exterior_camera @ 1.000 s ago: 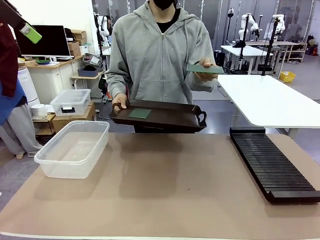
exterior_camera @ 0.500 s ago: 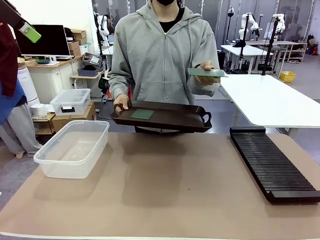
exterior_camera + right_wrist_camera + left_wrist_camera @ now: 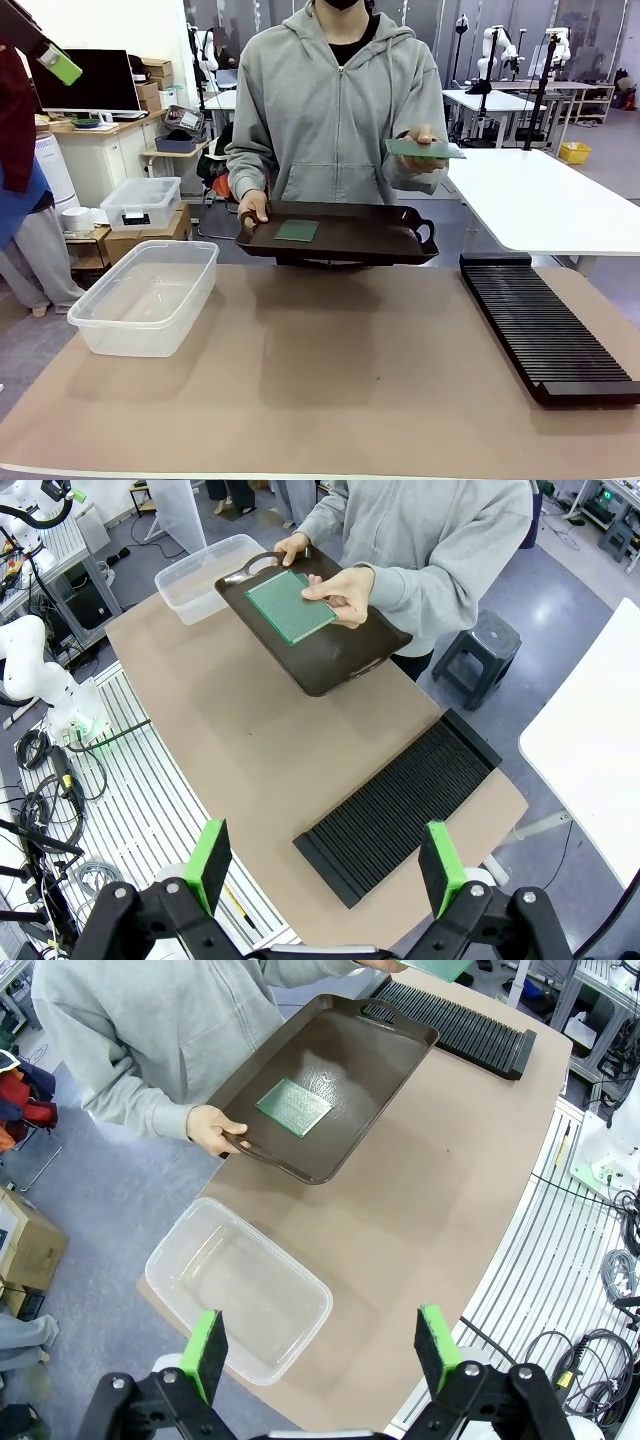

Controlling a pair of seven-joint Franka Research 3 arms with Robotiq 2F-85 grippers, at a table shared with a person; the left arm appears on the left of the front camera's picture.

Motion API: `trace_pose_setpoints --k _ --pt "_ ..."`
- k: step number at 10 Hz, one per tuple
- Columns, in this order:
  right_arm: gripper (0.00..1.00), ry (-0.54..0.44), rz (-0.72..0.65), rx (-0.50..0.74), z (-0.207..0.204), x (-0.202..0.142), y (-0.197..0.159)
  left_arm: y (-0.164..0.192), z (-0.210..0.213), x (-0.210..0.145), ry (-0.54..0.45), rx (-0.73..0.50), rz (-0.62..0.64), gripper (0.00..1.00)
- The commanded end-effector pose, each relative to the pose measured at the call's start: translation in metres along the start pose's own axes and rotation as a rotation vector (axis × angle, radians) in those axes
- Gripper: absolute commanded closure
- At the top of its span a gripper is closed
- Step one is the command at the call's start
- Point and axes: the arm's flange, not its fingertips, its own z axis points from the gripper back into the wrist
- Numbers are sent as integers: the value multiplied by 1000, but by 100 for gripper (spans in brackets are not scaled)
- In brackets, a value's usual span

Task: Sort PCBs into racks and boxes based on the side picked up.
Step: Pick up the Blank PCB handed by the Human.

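**Front view.** A person is seen at the far side of the surface point(image 3: 330, 390). A dark brown handled tray point(image 3: 370, 240) is held level above its far edge by one hand point(image 3: 253, 207). The tray PCB point(image 3: 297, 231) is laid flat on the left part of the tray. The raised PCB point(image 3: 424, 149) is carried nearly level in the other hand point(image 3: 418, 134), higher than the tray and above its right end. The clear tub point(image 3: 100, 320) is set on the surface at the left and the black slotted rack point(image 3: 545, 335) at the right, well apart.

**Left wrist view.** The scene is seen from above. Fingers are shown curled round the tray's rim, and a fine grid can be made out on the upper face of the tray PCB.

**Right wrist view.** The upper face of the raised PCB is shown, covered by a fine dotted grid. This board is held over the tray, and most of the tray PCB is hidden beneath it. The markings on both boards are too fine to be read.

**Pincers.** The left pincer point(image 3: 322, 1348) is spread wide, with nothing between its green pads. It is held high above the tub, touching nothing. The right pincer point(image 3: 325, 868) is likewise spread wide and empty, high above the surface near one end of the rack.
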Motion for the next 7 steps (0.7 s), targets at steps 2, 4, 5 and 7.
trace_pose_setpoints --k 2,4,5,7 --pt "0 9 1 -3 -1 1 4 0 -1 -1 -7 -7 -4 0" --pt "0 -54 -104 61 -9 6 -9 0 -1 -1 -7 -7 -4 0" --pt "0 -78 -192 137 -16 11 -22 0 -1 -1 -7 -7 -4 0" --pt "0 -92 -376 282 -39 18 -49 0 -1 -1 -7 -7 -4 0"
